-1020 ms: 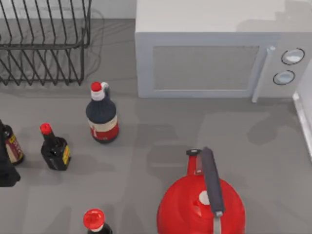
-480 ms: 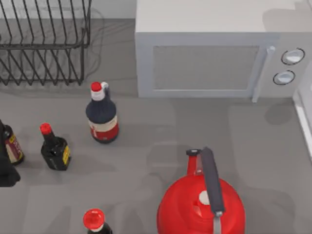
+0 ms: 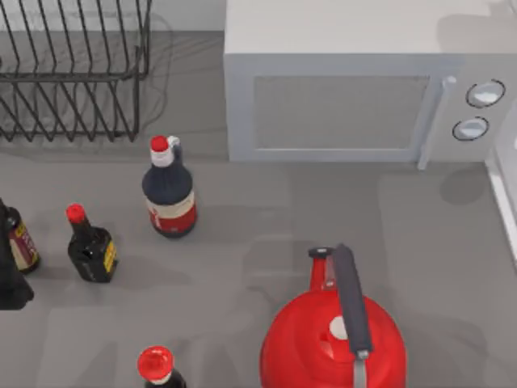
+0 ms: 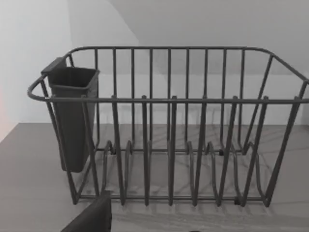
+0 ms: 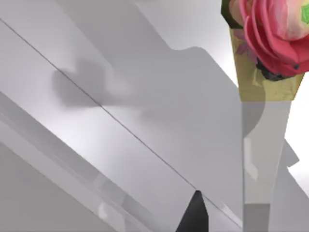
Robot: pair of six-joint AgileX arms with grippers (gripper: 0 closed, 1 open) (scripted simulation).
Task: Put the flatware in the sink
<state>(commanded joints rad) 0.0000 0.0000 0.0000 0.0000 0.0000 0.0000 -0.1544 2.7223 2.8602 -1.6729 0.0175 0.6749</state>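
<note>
Your left gripper (image 3: 12,283) sits at the table's left edge beside the sauce bottles; I can't tell its opening or any load. Its wrist camera faces the dish rack (image 4: 169,140) and the grey cutlery cup (image 4: 72,116), likely to scout for flatware. I can't make out any flatware, nor the sink.

On the desk (image 3: 242,210), a wire dish rack (image 3: 73,73) stands at the far left and a microwave (image 3: 355,89) to its right at the back. Before them, a large sauce bottle (image 3: 170,190) stands left of centre, with two smaller bottles (image 3: 90,244) further left. A kettle (image 3: 333,331) sits at the near edge, another bottle (image 3: 157,368) to its left. A utensil holder (image 4: 72,116) hangs inside one end of the rack
</note>
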